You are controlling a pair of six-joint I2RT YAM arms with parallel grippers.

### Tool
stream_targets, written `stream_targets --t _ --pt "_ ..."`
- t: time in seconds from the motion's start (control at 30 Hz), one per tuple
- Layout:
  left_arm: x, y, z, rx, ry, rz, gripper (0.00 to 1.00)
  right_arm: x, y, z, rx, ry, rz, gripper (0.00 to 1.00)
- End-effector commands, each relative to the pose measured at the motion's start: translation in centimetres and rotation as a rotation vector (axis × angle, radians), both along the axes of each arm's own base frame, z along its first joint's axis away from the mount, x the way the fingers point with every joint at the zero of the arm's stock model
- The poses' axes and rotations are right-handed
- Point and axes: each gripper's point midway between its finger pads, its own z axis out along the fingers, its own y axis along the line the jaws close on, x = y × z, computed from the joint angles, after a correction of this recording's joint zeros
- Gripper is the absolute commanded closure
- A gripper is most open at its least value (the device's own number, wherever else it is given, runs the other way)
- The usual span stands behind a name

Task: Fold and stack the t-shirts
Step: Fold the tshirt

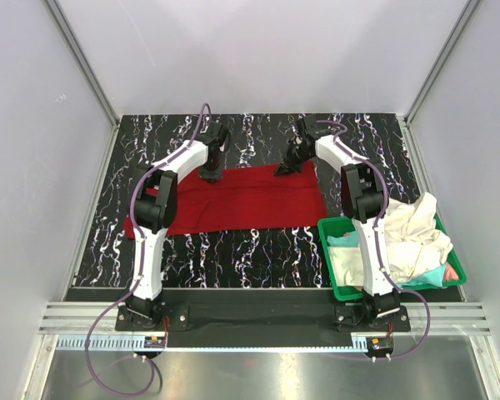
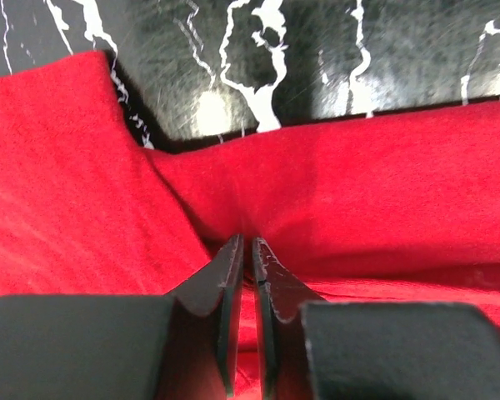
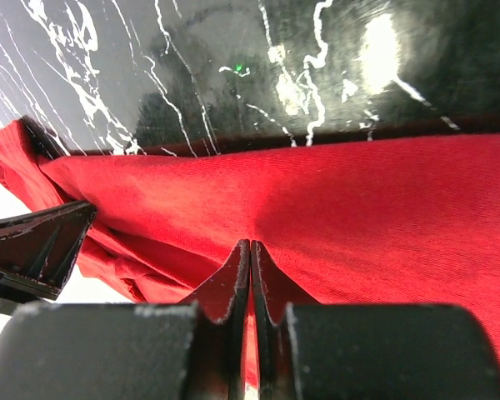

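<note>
The deep red t-shirt (image 1: 242, 204) lies spread as a wide band across the black marbled table. Both grippers are at its far edge. My left gripper (image 1: 210, 173) is shut on a pinch of the red cloth near the far left part; in the left wrist view the cloth (image 2: 383, 183) puckers into the closed tips (image 2: 247, 242). My right gripper (image 1: 285, 169) is shut on the far right part of the same edge, the red cloth (image 3: 383, 208) drawn into its tips (image 3: 250, 244). Cream-white t-shirts (image 1: 412, 229), a teal one (image 1: 343, 240) and a pinkish one (image 1: 452, 272) lie heaped in the bin.
A green plastic bin (image 1: 337, 293) stands at the near right of the table, beside the right arm's base, with clothes spilling over its far rim. White walls with metal frame posts enclose the table on three sides.
</note>
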Motion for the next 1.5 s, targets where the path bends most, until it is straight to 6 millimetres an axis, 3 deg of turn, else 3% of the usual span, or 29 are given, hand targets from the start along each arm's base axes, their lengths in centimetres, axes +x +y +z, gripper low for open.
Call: stream_targets --t 0.0,0.33,0.57,0.7,0.83,0.93,0.97,1.03,1.1,1.13,1.17,1.2,1.23,1.27,1.3,1.33,1.37,1.43,1.47 --pt "-0.1 0.5 2.7 0.019 -0.035 0.024 0.86 0.5 -0.5 1.2 0.001 -0.025 0.004 0.92" --pt "-2.8 1.4 2.6 0.043 0.003 0.026 0.85 0.6 -0.7 0.8 0.004 -0.010 -0.008 0.92" --pt "-4.6 0.8 2.8 0.010 -0.008 -0.002 0.85 0.5 -0.9 0.1 0.001 0.012 -0.014 0.92" --pt "-3.8 0.6 4.0 -0.003 -0.075 -0.004 0.79 0.3 -1.6 -0.3 -0.033 0.020 -0.028 0.92" --pt "-2.2 0.1 4.5 0.001 -0.081 -0.031 0.73 0.3 -4.2 -1.7 -0.069 0.067 -0.127 0.92" --pt "-0.4 -0.2 6.6 -0.007 -0.143 -0.023 0.71 0.7 -7.1 -2.7 -0.134 0.089 -0.218 0.92" --pt "0.4 0.0 8.3 -0.023 -0.199 0.001 0.69 1.0 -8.0 -2.8 -0.154 0.087 -0.249 0.92" --pt "1.2 0.8 10.0 -0.058 -0.251 0.038 0.59 0.9 -9.5 -3.3 -0.173 0.113 -0.306 0.92" --pt "1.9 3.7 11.9 -0.092 -0.294 0.121 0.58 1.1 -10.2 -3.3 -0.184 0.108 -0.335 0.92" --pt "2.0 4.5 12.0 -0.121 -0.289 0.137 0.58 1.1 -10.6 -3.4 -0.184 0.118 -0.355 0.92" --pt "2.3 7.3 12.1 -0.133 -0.287 0.198 0.57 1.1 -10.5 -3.5 -0.174 0.123 -0.353 0.92" --pt "2.3 8.6 12.2 -0.147 -0.282 0.221 0.57 1.2 -10.4 -3.4 -0.168 0.122 -0.344 0.91" --pt "1.9 9.3 11.7 -0.180 -0.260 0.221 0.55 1.8 -10.2 -2.9 -0.161 0.099 -0.321 0.91" --pt "2.1 11.8 11.9 -0.186 -0.268 0.244 0.48 1.8 -9.4 -2.6 -0.126 0.095 -0.288 0.90" --pt "2.0 12.6 11.6 -0.199 -0.265 0.244 0.43 2.2 -8.9 -2.0 -0.107 0.065 -0.267 0.88" --pt "1.8 12.1 11.2 -0.242 -0.255 0.211 0.38 2.6 -8.7 -1.3 -0.105 0.036 -0.243 0.86" --pt "2.0 14.3 11.2 -0.252 -0.266 0.225 0.36 2.9 -8.3 -0.3 -0.100 0.004 -0.228 0.84" --pt "2.7 15.0 11.4 -0.268 -0.277 0.185 0.36 3.6 -7.8 1.6 -0.102 -0.069 -0.177 0.75" --pt "2.7 15.2 10.6 -0.258 -0.254 0.179 0.36 3.8 -7.4 2.8 -0.103 -0.107 -0.158 0.70"
